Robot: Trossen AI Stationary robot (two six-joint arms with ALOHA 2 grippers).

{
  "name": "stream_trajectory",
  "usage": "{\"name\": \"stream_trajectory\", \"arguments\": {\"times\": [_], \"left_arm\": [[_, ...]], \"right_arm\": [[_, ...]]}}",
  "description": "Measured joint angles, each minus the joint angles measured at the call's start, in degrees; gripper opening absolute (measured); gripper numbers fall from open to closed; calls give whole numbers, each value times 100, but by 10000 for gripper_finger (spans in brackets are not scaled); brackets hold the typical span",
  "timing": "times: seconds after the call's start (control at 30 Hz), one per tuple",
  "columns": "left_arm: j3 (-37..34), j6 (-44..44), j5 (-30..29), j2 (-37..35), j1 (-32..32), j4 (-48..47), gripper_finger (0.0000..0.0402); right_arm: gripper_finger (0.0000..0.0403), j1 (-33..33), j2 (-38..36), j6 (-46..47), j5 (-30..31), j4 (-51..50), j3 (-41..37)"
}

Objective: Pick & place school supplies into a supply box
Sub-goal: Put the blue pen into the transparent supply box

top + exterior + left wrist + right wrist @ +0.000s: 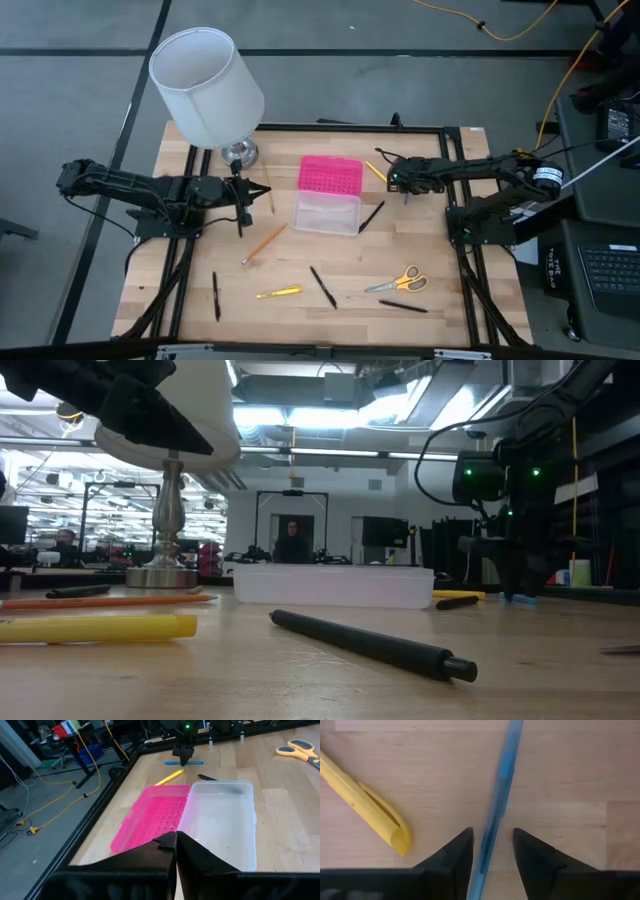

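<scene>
Over at two o'clock on the table, my right gripper (492,850) is straddling the blue pen (501,800), fingers parted just wider than its barrel, nothing held yet. The pen's long axis runs straight between my fingers, tip away from me (that alignment is what the closing depends on). A yellow pen (365,807) lies beside it. The open pink-lidded supply box (328,195) sits toward nine o'clock from me. My left gripper (240,200) waits, closed and empty.
</scene>
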Motion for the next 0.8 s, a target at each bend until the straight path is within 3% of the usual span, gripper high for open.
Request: {"name": "stream_trajectory", "arguments": {"times": [0.63,0.8], "left_arm": [[0,0,0,0,0,0,4],[0,0,0,0,-1,0,4]], "right_arm": [[145,-39,12,39,-160,-2,-15],[128,-42,13,42,-287,2,-15]]}}
